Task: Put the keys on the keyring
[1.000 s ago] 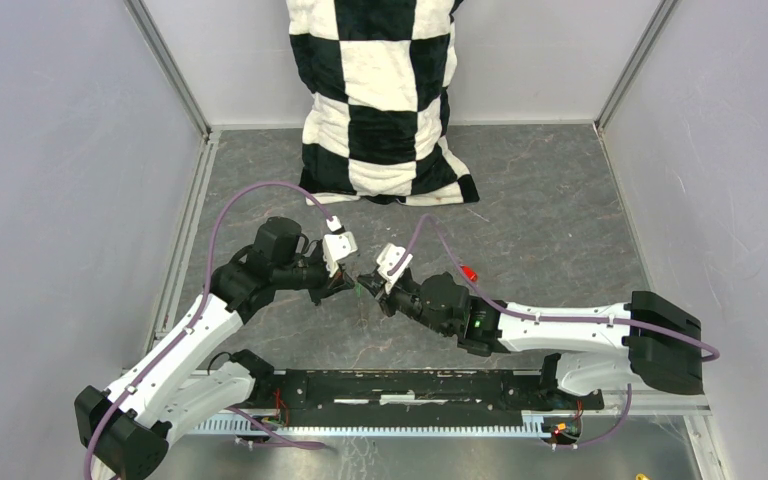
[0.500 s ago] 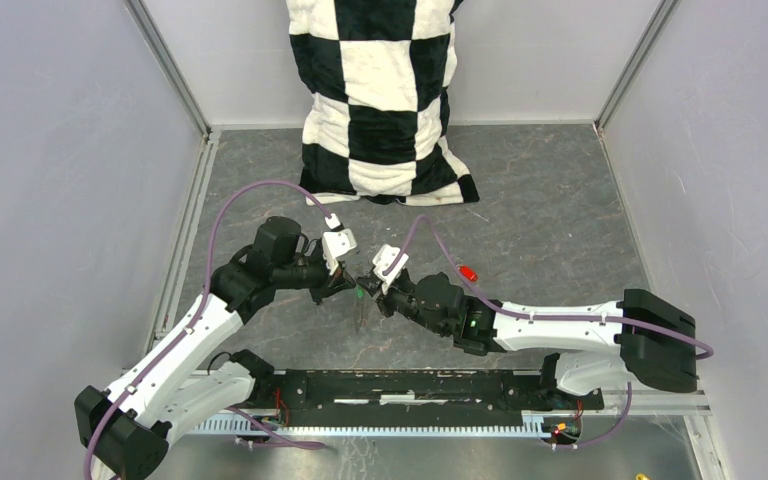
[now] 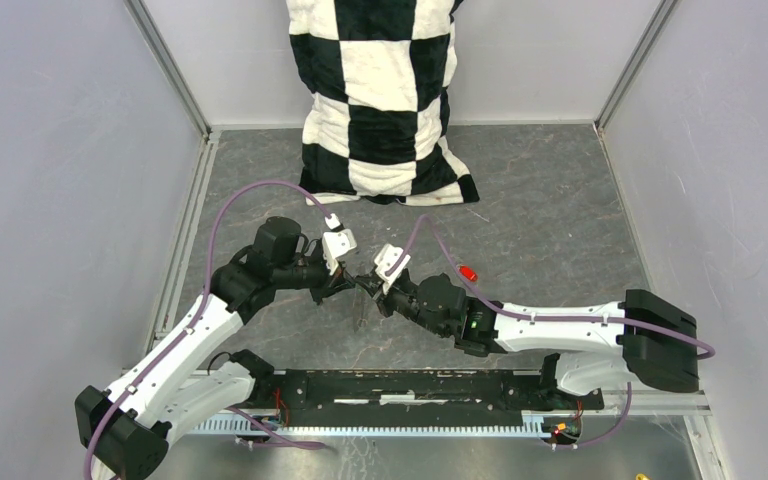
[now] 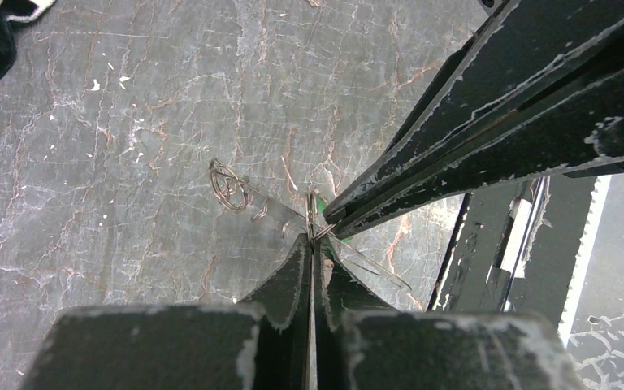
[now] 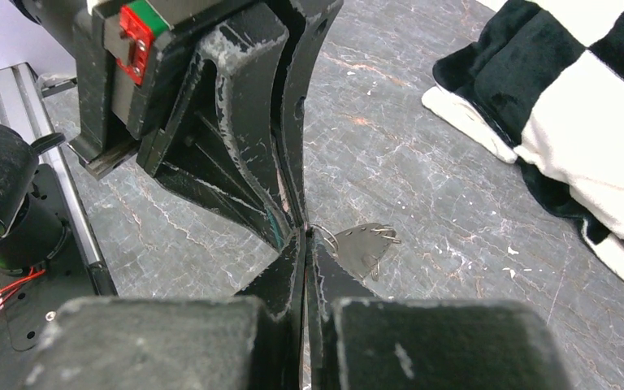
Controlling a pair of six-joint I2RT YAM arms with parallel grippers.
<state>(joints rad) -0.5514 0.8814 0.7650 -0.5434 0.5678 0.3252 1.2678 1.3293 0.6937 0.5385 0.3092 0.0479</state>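
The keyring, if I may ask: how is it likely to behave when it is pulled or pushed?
The keyring is a thin wire loop, so it probably flexes and springs back rather than staying rigid. It looks very light and would likely slide on the smooth-looking table if nudged.

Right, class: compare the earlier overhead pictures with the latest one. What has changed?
The right gripper stayed where it was, close beside the left gripper, and the keyring now hangs visibly below them. Both grippers stayed shut; nothing was released. The red key and checked cushion did not move.
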